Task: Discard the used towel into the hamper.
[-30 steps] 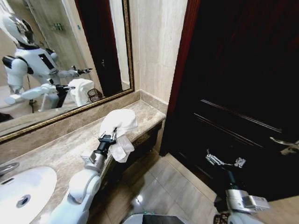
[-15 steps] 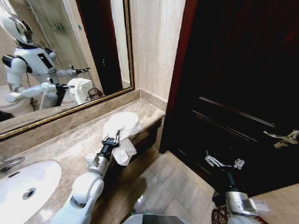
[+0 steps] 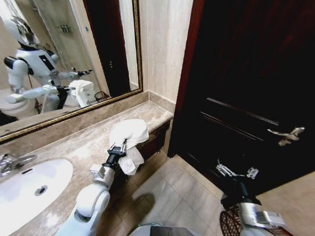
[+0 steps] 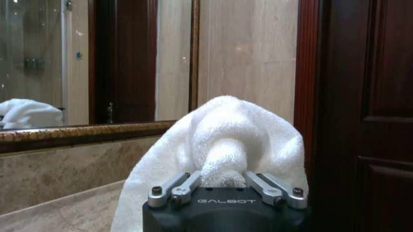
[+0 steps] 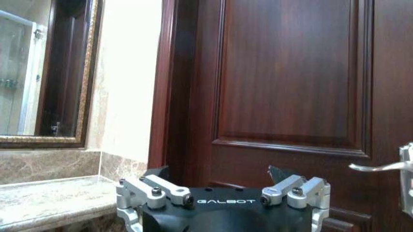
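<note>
Nearest, bottom right of the head view: the hamper (image 3: 235, 223), dark wire weave, cut off by the frame edge and partly covered by the right arm, so just a slice of rim and side shows. It sits on the tiled floor (image 3: 172, 196) by the dark wood door (image 3: 246, 88).

Right tool (image 3: 237, 171) hangs just above and beyond the hamper, in front of the door, fingers spread, nothing in them. In the right wrist view the right tool (image 5: 223, 186) is released too; "GALBOT" reads in white on its black body.

Left tool (image 3: 118, 147) is over the tabletop edge, clenched on the white towel (image 3: 129, 135). Towel bunches above the fingers and drapes down past the edge toward the floor. Left wrist view: fingers (image 4: 174, 188) pinch a fold of towel (image 4: 223, 145), which blocks most of what's behind; "GALBOT" on this body as well.

Around it: beige marble tabletop (image 3: 74, 147) w/ white sink (image 3: 29, 184) at the left; faucet (image 3: 12, 161) beside it, partly cut off. The towel and left arm hang well apart from the hamper, w/ open floor between.

Farther: gold-framed mirror (image 3: 64, 59) on the wall shows the robot's reflection w/ the towel. Silver door handle (image 3: 284, 135) at right on the door. Small items in the mirror's far corner too blurry to make out.
</note>
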